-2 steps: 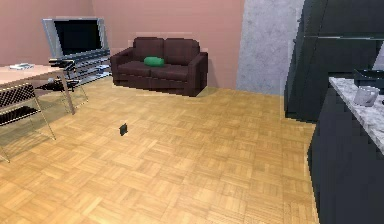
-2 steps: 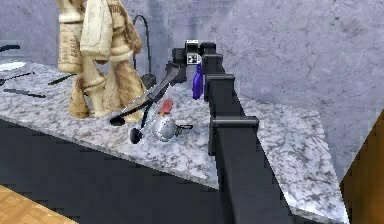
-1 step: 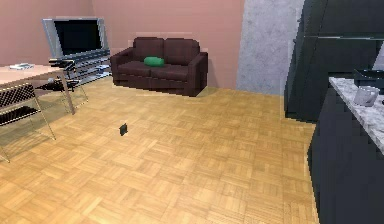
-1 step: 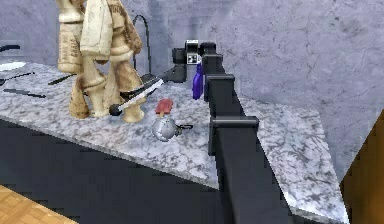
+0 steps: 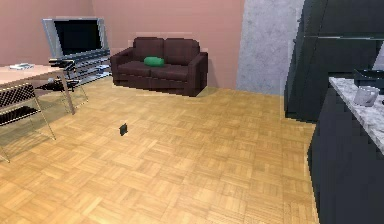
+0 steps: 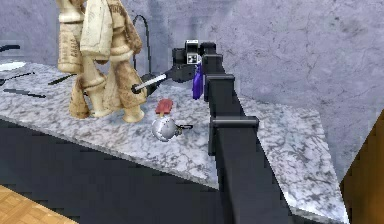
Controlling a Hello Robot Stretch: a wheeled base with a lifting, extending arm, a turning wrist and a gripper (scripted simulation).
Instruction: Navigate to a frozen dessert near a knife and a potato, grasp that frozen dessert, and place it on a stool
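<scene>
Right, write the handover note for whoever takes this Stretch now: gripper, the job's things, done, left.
Gripper: at the dark square arm's far end, above the grey speckled stone counter; cannot tell whether it holds anything.
Things: a small red lump, perhaps the frozen dessert, lies on the counter beside a round silver thing. A dark knife-like thing lies behind it, by the beige statue. An upright blue thing stands at the arm.
Done: the robot seems to be at the right counter, arm out.
Left: grasp the dessert, find a stool, set it there.
</scene>
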